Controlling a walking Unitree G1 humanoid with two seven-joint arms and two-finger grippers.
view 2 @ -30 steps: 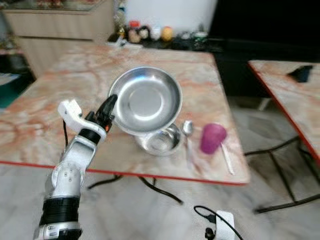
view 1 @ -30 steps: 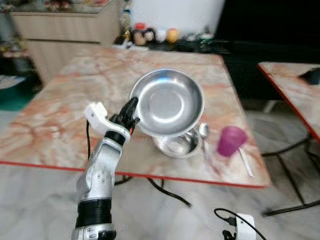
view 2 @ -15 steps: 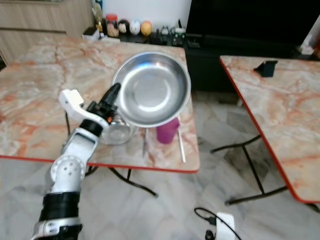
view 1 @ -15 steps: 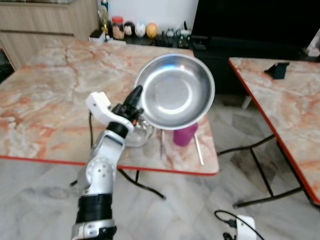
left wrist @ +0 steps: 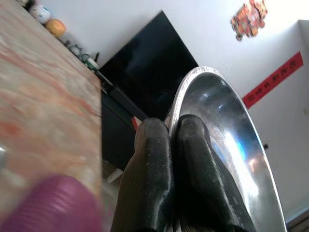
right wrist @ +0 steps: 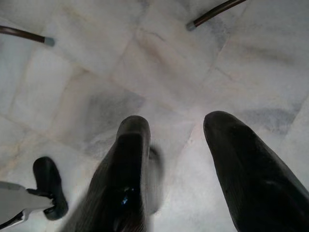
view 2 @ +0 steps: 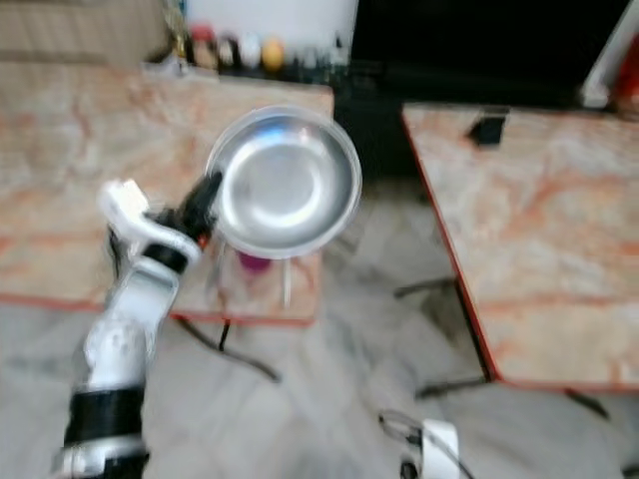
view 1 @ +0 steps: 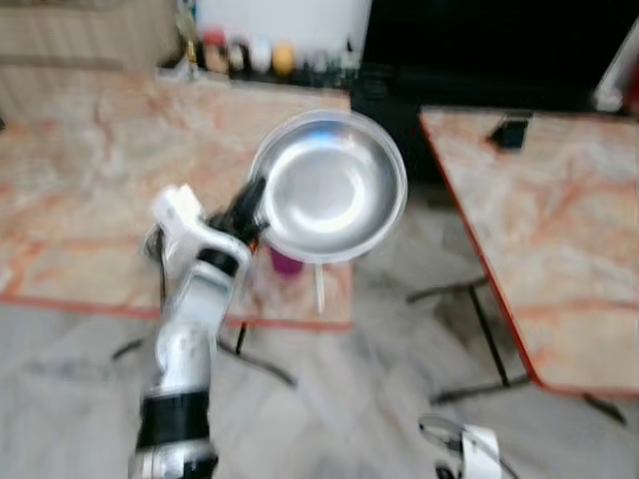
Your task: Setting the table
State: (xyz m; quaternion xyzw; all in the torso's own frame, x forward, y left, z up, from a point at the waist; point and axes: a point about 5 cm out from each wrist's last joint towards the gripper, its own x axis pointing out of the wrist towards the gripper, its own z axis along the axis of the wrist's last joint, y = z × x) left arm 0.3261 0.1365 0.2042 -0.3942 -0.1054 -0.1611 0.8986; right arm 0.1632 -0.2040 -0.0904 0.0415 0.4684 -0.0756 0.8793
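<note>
My left gripper (view 1: 252,203) is shut on the rim of a round steel plate (view 1: 329,187), held up tilted in front of me over the right end of the left marble table (view 1: 90,180). In the left wrist view the two black fingers (left wrist: 193,183) pinch the plate's edge (left wrist: 212,106). A purple cup (view 1: 286,263) and a spoon (view 1: 319,292) lie on that table under the plate, the cup also in the wrist view (left wrist: 48,205). My right gripper (right wrist: 178,169) hangs open over the floor.
A second marble table (view 1: 559,220) with a red edge stands to the right, a dark object (view 1: 511,131) on its far end. A gap of marble floor (view 1: 399,329) separates the tables. Jars (view 1: 240,55) line the far edge; a black TV (view 1: 479,45) stands behind.
The camera has swung right and the picture is blurred. The right table has come further into view, the left table has slid leftward. The plate stays gripped in my left gripper.
</note>
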